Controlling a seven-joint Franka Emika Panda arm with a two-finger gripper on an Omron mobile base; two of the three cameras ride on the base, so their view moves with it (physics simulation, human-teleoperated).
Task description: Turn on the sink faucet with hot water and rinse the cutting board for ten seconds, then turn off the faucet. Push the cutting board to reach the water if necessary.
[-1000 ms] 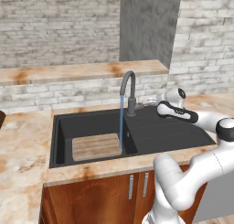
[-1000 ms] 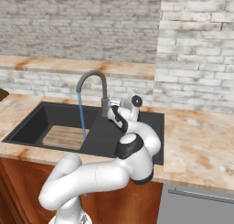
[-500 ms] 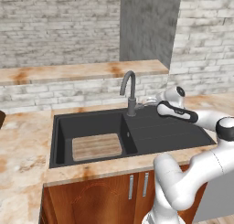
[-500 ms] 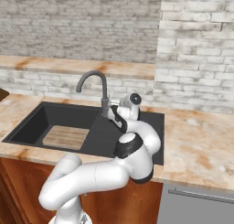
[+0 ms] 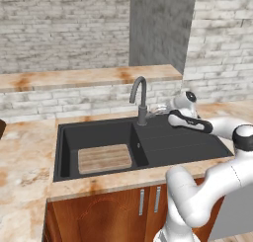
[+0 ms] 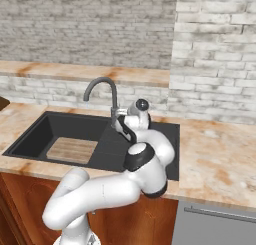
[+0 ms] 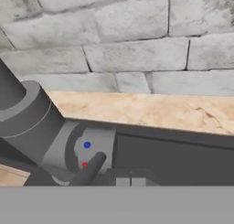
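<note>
No stream at sink faucet [image 5: 140, 99]; pincer [image 5: 165, 109] beside lever [image 7: 90, 168], spread impossible to tell; cutting board [image 5: 104, 158] flat in sink [image 5: 183, 144] basin for rinsing.

Close ahead I see the faucet [image 7: 34, 122] base, its short lever [image 7: 89, 169] beside blue and red dots; behind, beige counter [image 7: 151, 111] and grey brick wall [image 7: 128, 40].

A rendered home kitchen: a black sink [image 5: 173, 142] with a gooseneck faucet [image 5: 140, 100] is set in a marbled beige tabletop [image 5: 24, 157], with wooden cabinet doors [image 5: 99, 214] below and a grey brick wall [image 5: 59, 28] behind.
</note>
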